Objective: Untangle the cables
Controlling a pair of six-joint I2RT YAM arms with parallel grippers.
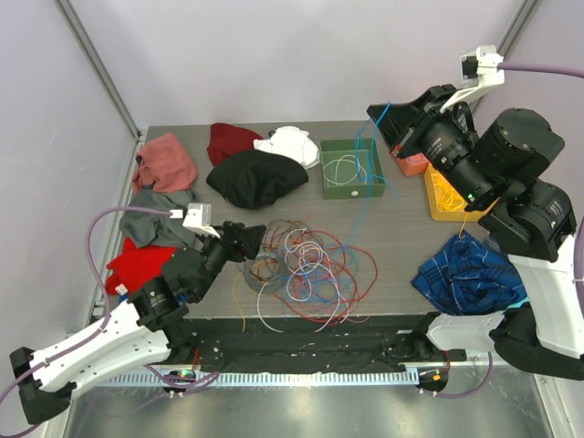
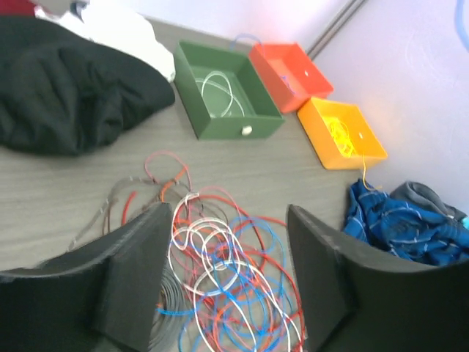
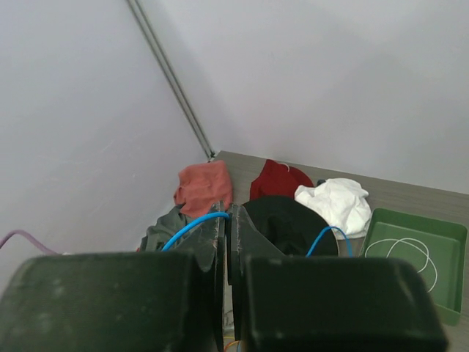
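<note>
Right gripper [image 3: 226, 224], jaws pinched on a blue cable [image 3: 187, 225], holds it high, the strand trailing down to the tangle [image 1: 308, 265] on the table [image 1: 411, 246]. Left gripper [image 1: 252, 239] hovers wide open beside the pile. Pinning it there and lifting slowly should free 1 strand.
</note>
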